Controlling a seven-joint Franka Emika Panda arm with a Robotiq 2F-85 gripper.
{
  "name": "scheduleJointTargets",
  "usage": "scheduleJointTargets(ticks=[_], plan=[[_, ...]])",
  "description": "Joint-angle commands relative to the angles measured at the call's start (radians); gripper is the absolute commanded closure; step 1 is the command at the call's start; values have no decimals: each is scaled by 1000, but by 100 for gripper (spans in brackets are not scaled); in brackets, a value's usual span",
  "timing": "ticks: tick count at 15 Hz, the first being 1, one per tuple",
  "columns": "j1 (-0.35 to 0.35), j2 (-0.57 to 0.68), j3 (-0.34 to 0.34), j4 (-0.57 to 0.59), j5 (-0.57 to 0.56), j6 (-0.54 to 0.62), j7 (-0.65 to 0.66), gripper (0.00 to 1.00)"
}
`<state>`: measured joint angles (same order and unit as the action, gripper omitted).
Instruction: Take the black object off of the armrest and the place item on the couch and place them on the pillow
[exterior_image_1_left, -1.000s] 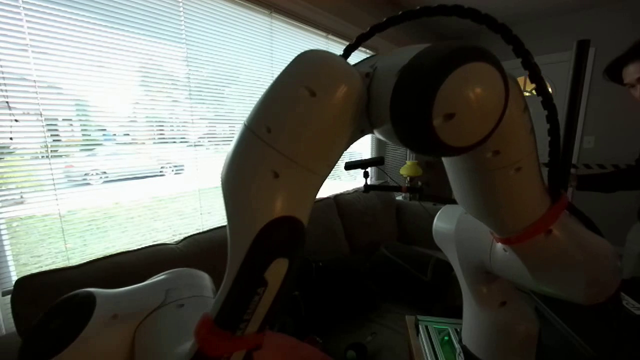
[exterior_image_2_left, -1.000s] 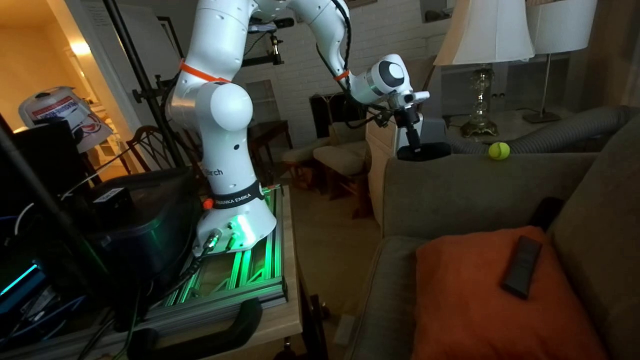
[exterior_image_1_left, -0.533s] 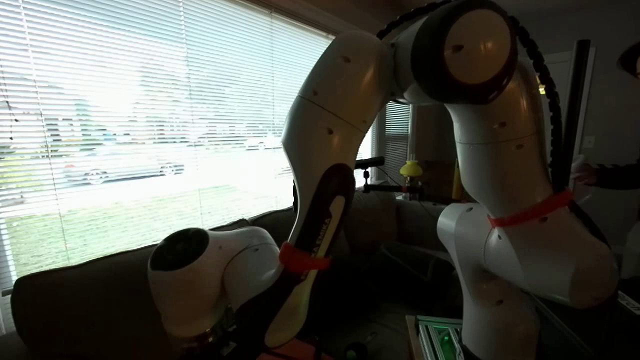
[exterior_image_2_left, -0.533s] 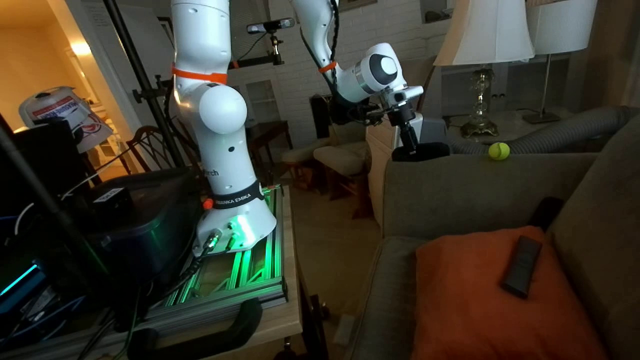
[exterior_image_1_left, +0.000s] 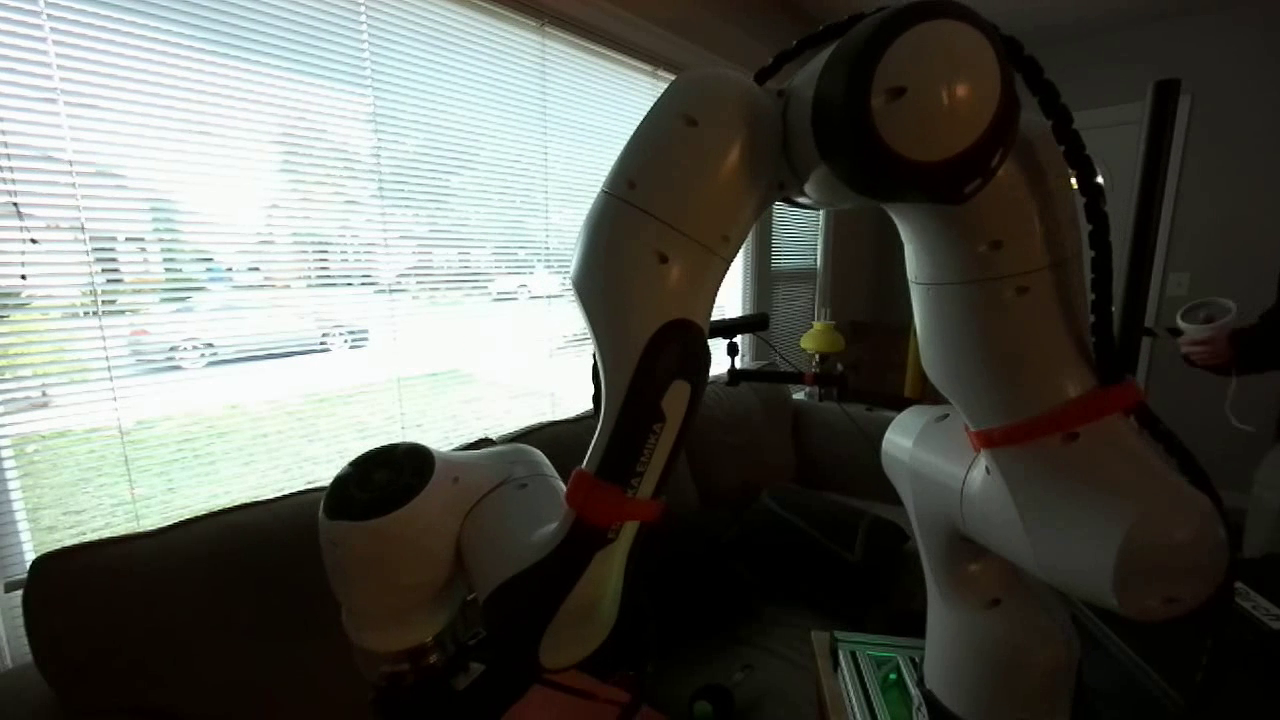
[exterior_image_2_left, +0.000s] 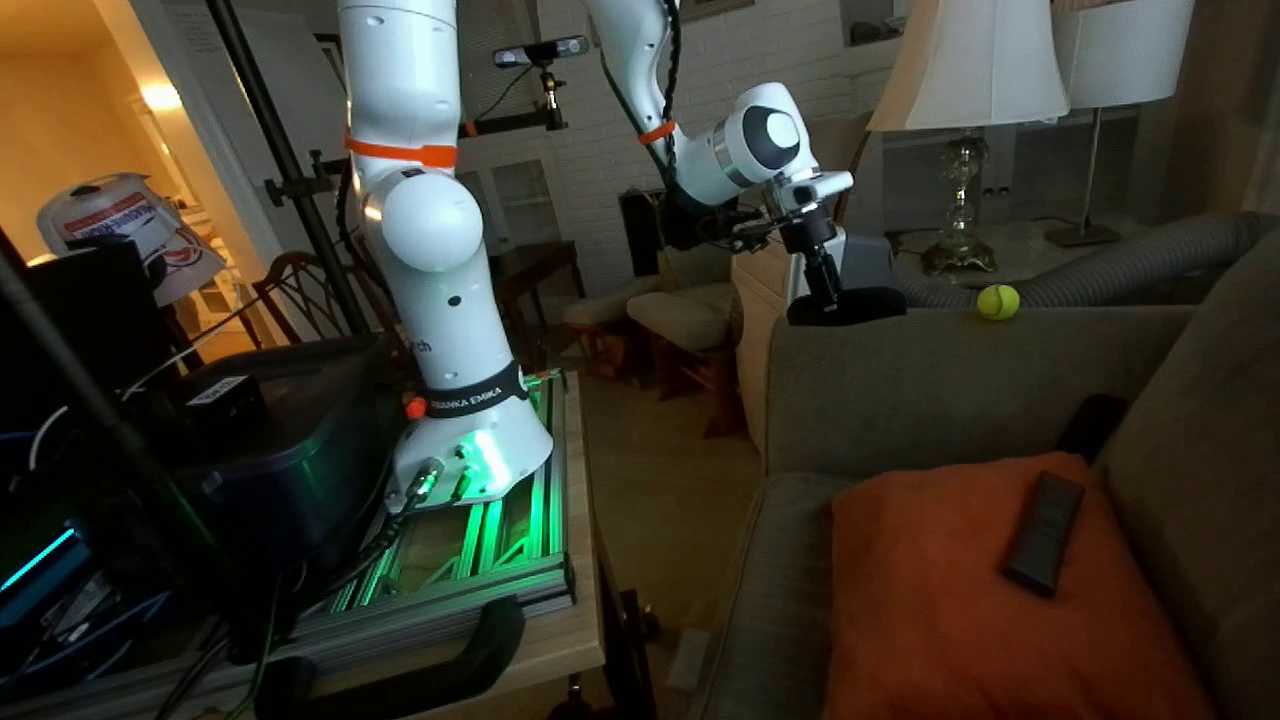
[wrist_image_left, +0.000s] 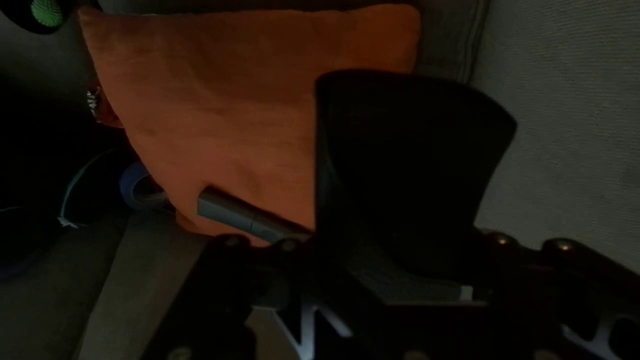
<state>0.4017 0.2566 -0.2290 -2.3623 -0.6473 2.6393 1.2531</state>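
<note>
My fingers (exterior_image_2_left: 822, 275) are clamped on the black object (wrist_image_left: 415, 165), near the armrest (exterior_image_2_left: 960, 380); on the couch (exterior_image_2_left: 785, 590) lies an orange pillow (exterior_image_2_left: 930, 580). A lamp (exterior_image_2_left: 965, 70) stands beyond, and blinds (exterior_image_1_left: 250, 150) glare with daylight.

In an exterior view, the black band (exterior_image_2_left: 475, 394) around the lower part of the robot arm (exterior_image_2_left: 480, 330) read "FRANKA EMIKA" in pale capitals, the first letter hard to make out. Higher up, the white shell (exterior_image_2_left: 440, 300) showed "ch" in dark print, the visible end of a word. In an exterior view, the dark strip (exterior_image_1_left: 645, 455) along the arm carried "KA EMIKA", with a red band (exterior_image_1_left: 600, 500) wrapped across the lettering. Print on the pale container (exterior_image_2_left: 130, 230), the sticker (exterior_image_2_left: 217, 390) on the dark box (exterior_image_2_left: 240, 408) and the cut-off white label (exterior_image_1_left: 1256, 606) was too small or blurred to read.
</note>
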Motion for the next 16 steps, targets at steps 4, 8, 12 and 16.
scheduleJointTargets(ticks=[4, 8, 12, 16], plan=[[-301, 23, -10, -82, -25, 175, -131, 84], [-490, 148, 68, -97, 91, 509, -319, 84], [-636, 316, 230, -39, 268, 641, -545, 84], [-788, 478, 385, 53, 476, 596, -812, 84]])
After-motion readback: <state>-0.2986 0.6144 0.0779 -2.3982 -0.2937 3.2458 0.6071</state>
